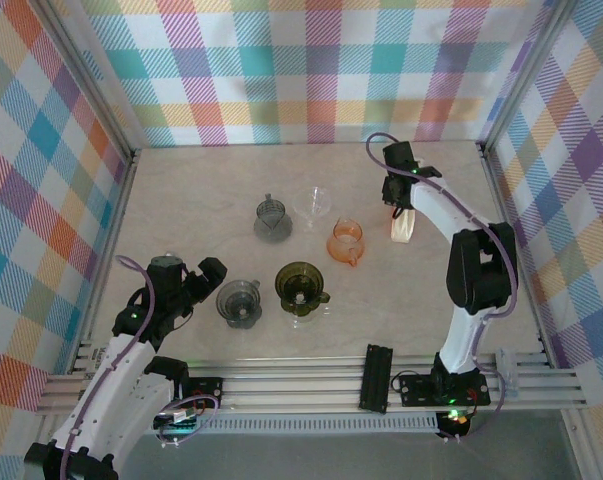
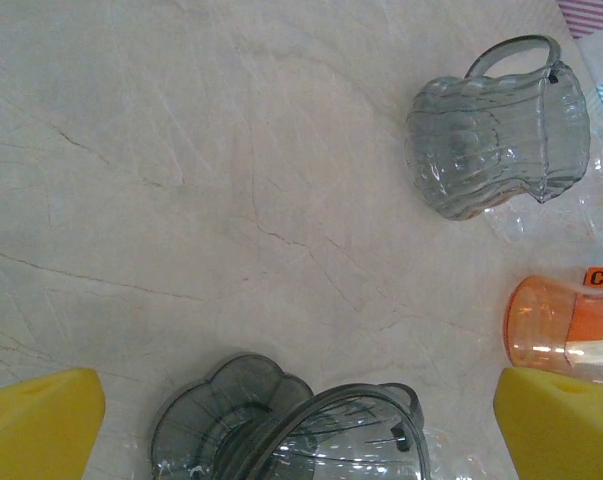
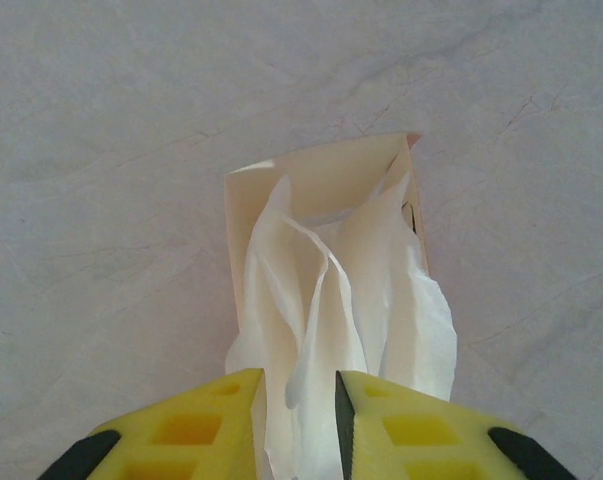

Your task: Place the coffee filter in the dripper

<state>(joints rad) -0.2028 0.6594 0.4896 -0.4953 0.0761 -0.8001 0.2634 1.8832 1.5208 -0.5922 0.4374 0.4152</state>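
Two arms: the right one reaches to the far right of the table (image 1: 191, 190) where the paper is. The left one sits low at the near left, taking no part.
Task's thing: the coffee filter (image 3: 326, 260) is in an open box on the tabletop just right of the orange dripper (image 1: 348, 240) and apart from it, with one end between the right gripper's fingers.
Right fingers: the yellow fingers (image 3: 206, 410) stand close with a narrow gap, and white paper fills that gap. I read this as the fingers still closing on the filter's loose folds.
Why grip there: the ruffled white edge gives the pads something to catch, while the flat cream panel would likely slip.
Left fingers: the left gripper (image 2: 299, 390) has its pads (image 2: 41, 420) spread wide with nothing between them. It hovers over the near grey dripper (image 2: 281, 430), probably parked out of the right arm's way.
Long axis: in the wrist view it runs straight away from the right fingers. From above it runs far to near, slightly tilted.
Pointing: one end sits in the box, and the crumpled open end faces the fingers.
Unclear: whether this is one sheet or several.
Candidates: a green dripper (image 1: 301, 287), a ribbed grey jug (image 2: 496, 130) and a clear funnel (image 1: 314, 205) also stand mid-table. The orange one is closest, so it is the likely target.
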